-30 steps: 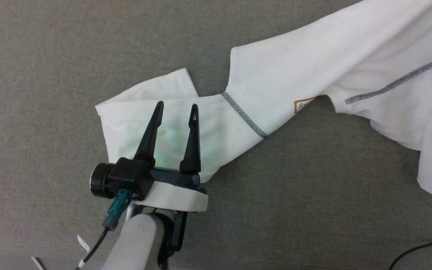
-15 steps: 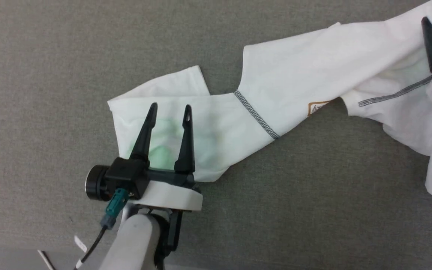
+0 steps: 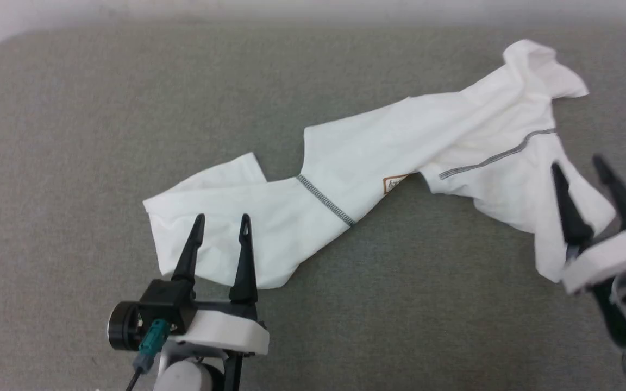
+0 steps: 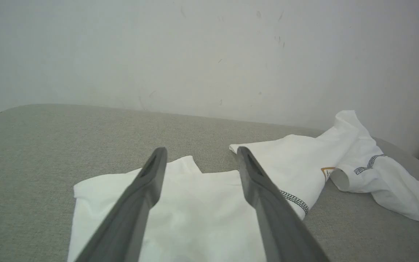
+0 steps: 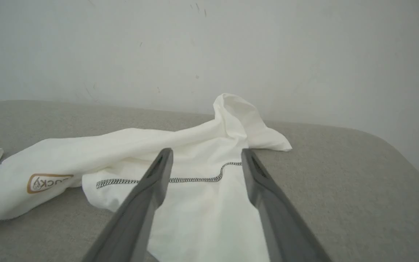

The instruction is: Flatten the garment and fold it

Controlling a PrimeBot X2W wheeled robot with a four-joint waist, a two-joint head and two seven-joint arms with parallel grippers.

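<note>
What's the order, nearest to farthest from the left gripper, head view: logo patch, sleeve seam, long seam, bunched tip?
1. sleeve seam, just right of the left gripper.
2. logo patch, further right.
3. long seam, right side.
4. bunched tip, far top right.

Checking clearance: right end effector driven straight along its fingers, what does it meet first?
Likely the pale wall ahead of the open right end effector; its fingers point almost level, above the cloth.

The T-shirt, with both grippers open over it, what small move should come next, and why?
Probably lower the left gripper and close it on the end of the garment beneath it. Both it and the right gripper hang open over opposite ends, holding nothing. The cloth lies as a twisted, bunched strip on the grey surface, so it needs gripping before spreading.
</note>
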